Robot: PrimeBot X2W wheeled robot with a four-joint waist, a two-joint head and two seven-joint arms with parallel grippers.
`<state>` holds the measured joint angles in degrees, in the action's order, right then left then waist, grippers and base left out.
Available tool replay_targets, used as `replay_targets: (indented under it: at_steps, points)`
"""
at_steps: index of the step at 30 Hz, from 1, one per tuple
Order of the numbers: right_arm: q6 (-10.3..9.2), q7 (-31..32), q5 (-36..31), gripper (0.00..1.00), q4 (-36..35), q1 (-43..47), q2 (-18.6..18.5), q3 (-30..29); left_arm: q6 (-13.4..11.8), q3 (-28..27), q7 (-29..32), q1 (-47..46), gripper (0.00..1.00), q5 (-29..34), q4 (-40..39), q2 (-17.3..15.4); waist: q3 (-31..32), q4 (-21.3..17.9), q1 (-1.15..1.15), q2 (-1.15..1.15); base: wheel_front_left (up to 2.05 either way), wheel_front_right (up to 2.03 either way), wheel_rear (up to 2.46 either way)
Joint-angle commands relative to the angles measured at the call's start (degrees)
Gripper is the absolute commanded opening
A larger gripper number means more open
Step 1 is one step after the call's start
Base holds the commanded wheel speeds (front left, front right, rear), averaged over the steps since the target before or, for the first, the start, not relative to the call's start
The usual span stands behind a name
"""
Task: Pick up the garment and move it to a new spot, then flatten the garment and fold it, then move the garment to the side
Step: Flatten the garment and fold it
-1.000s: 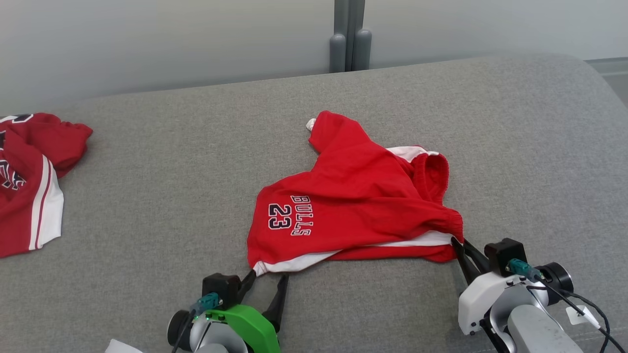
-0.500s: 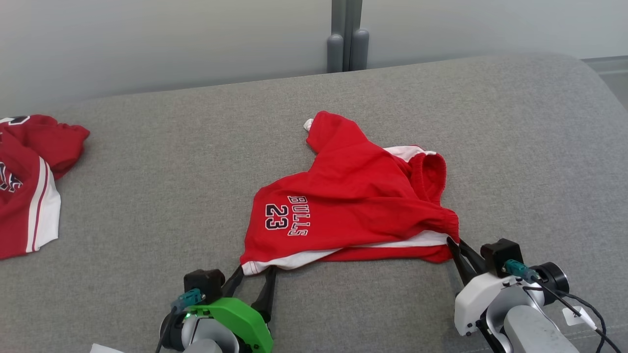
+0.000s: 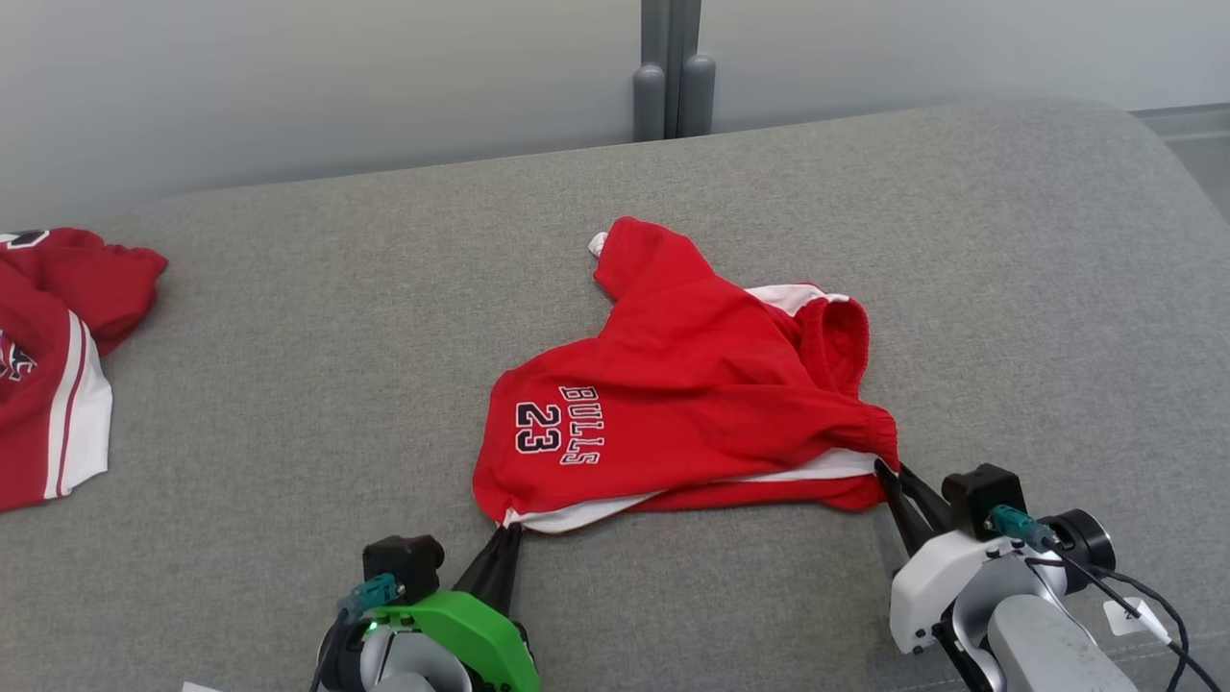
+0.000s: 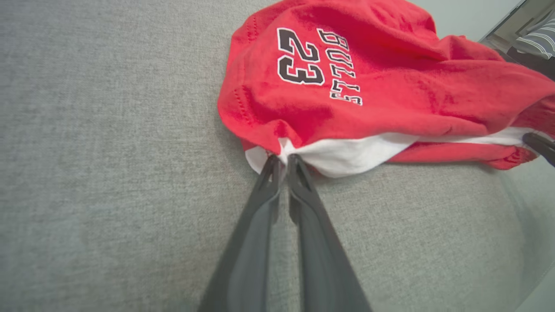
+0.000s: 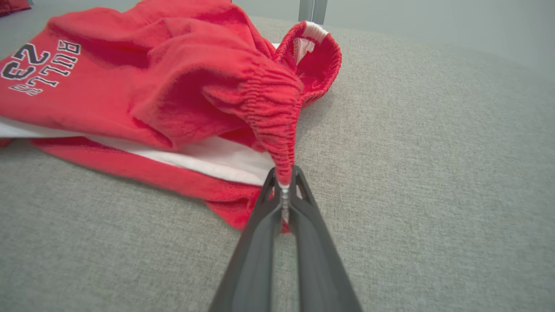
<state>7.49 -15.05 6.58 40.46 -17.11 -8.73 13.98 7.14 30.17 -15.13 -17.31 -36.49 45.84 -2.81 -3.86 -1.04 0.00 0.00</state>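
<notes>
Gripped but not yet lifted: shorts (image 3: 692, 384) crumpled mid-cushion (image 3: 288, 384), left pincer (image 3: 507, 529) clamped on near-left hem (image 4: 329, 156), right pincer (image 3: 882, 468) clamped on near-right waistband (image 5: 277, 117); moving, flattening, folding, setting aside to come.

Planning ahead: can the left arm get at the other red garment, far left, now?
Probably not: the left gripper is shut on the shorts' hem, and the other garment lies well away.
</notes>
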Motion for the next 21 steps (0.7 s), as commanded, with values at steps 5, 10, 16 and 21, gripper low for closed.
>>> replay_targets:
  at_steps: [5,10,16,21]
  points:
    - [0.00,-0.2,0.5,0.00,-1.1,0.2,-0.2,-0.8,0.3,-0.9,0.0,0.7,0.00,0.2,-0.2,-0.2,-0.1,0.3,0.00,0.00,0.00,0.00,0.00]
    - [0.00,-0.2,1.1,0.00,-3.3,0.3,0.0,-1.7,0.3,-3.9,-0.1,0.8,0.00,2.3,-3.1,-0.2,0.1,0.2,0.00,0.00,0.00,0.00,0.00]
    - [0.00,-0.2,3.2,0.00,-9.3,0.9,-0.1,-3.3,0.4,-8.8,-0.1,1.9,0.00,6.1,-9.9,-0.2,0.8,0.0,0.00,0.00,0.00,0.00,0.00]
    - [0.00,-0.1,5.0,0.00,-18.0,2.7,-0.8,-5.3,0.3,-12.6,0.0,3.8,0.00,9.7,-19.6,-0.2,2.4,-0.1,0.00,0.00,0.00,0.00,0.00]
